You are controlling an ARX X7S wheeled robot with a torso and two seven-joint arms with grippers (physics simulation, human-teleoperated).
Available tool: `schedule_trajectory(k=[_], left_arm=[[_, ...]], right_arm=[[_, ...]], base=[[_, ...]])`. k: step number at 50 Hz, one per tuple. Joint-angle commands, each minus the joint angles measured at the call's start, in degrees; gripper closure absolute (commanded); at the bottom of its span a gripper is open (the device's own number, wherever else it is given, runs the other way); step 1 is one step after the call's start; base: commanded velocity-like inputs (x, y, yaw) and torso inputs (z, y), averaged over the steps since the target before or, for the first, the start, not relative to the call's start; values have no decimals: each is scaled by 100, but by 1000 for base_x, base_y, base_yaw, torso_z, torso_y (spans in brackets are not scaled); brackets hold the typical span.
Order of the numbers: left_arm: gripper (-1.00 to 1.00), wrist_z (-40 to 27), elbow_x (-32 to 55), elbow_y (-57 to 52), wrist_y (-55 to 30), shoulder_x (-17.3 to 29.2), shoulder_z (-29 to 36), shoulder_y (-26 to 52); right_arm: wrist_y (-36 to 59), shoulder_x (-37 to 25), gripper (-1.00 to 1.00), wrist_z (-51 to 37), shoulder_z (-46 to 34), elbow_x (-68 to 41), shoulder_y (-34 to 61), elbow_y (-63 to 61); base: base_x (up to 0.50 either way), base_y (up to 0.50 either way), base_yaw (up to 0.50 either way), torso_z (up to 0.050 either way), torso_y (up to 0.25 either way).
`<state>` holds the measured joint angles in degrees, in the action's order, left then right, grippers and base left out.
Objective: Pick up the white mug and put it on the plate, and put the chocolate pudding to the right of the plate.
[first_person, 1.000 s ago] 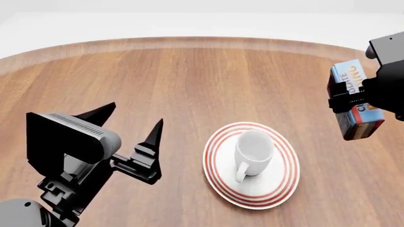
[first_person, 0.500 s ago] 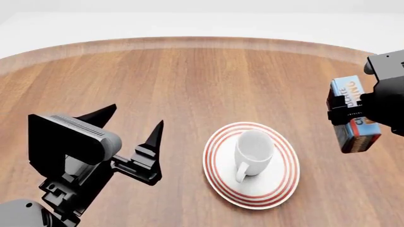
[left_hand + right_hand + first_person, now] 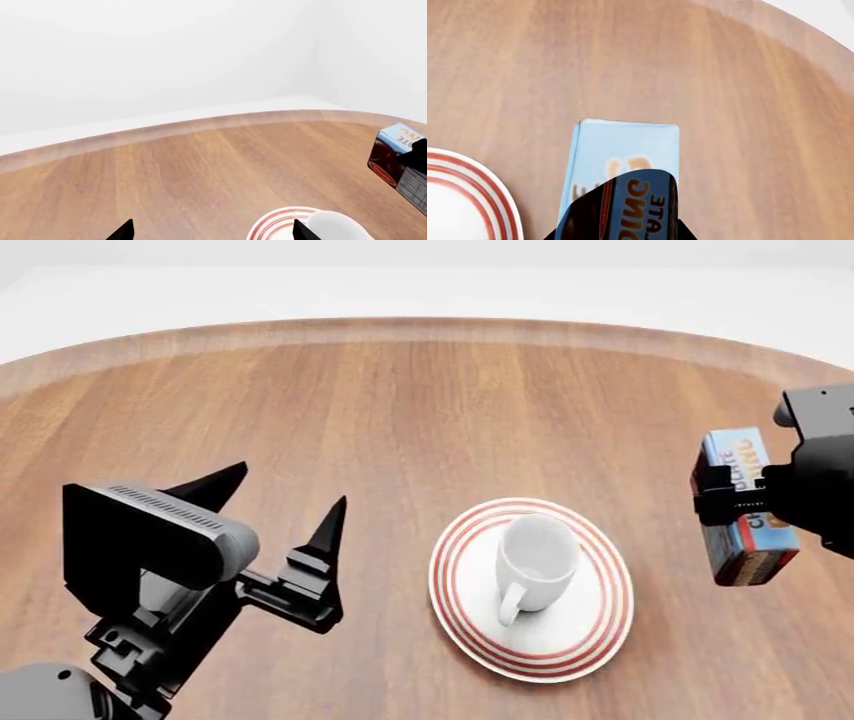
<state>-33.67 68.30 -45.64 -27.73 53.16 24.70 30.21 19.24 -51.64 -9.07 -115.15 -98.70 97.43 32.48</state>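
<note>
The round wooden bench [image 3: 400,410] fills the head view. On it, right of centre, lies the plate [image 3: 587,630], red rings around its rim. The white mug [image 3: 537,560] stands upright on the plate, handle toward the robot. The left jaws [image 3: 274,510] hang spread apart, holding nothing, left of the plate. The right jaws [image 3: 747,502] are clamped on the chocolate pudding [image 3: 738,462], held right of the plate, apart from it.
</note>
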Motion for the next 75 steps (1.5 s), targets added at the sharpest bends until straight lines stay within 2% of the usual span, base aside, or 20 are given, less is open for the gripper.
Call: schedule_trajectory(k=[1, 57, 58, 75], left_arm=[[-100, 121, -80, -14, 15, -122, -114, -1], [-100, 110, -131, 21, -35, -204, 8, 22], [-100, 122, -143, 31, -31, -209, 12, 18], [-100, 159, -176, 69, -5, -234, 38, -8]], right_arm=[[-180, 66, 100, 221, 214, 128, -294, 130], [-957, 307, 100, 623, 471, -108, -1530, 943], [-966, 316, -100, 639, 474, -111, -1550, 967], [-1009, 380, -100, 654, 520, -154, -1724, 1128]], base=[[0, 0, 0, 0, 0], [0, 0, 0, 0, 0], [0, 0, 0, 0, 0], [0, 0, 0, 0, 0]])
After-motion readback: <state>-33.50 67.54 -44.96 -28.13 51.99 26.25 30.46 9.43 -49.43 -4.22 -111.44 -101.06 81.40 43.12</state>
